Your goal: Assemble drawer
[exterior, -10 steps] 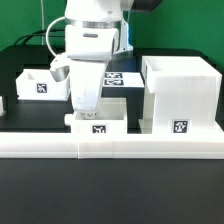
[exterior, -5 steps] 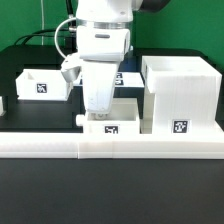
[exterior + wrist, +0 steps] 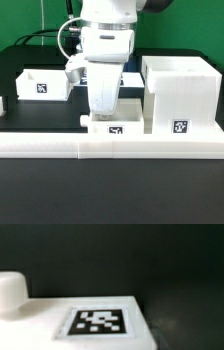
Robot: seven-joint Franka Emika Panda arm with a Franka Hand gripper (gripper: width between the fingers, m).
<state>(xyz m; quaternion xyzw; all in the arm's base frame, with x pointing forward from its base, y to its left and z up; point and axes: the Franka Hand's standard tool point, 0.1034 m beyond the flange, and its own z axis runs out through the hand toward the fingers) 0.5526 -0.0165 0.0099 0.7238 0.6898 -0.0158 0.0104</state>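
My gripper (image 3: 104, 117) reaches straight down into a small white tray (image 3: 116, 129) that bears a black-and-white tag and has a knob (image 3: 82, 119) on the side towards the exterior view's left. The fingers are hidden behind the tray's wall and appear shut on it. The tray sits on the black table against the border rail, a short gap left of the large boxy housing (image 3: 181, 93). A second small tray (image 3: 42, 85) stands at the back left. The wrist view shows a tagged white surface (image 3: 98, 321) and a rounded white part (image 3: 10, 290), but no fingertips.
The long low white border rail (image 3: 60, 147) runs along the front of the table. The marker board (image 3: 129, 78) lies behind the arm. A further white part (image 3: 2, 104) shows at the left edge. Cables hang behind the arm.
My gripper and the small tray have moved together towards the exterior view's right, closer to the housing. The housing and the left tray have not moved.
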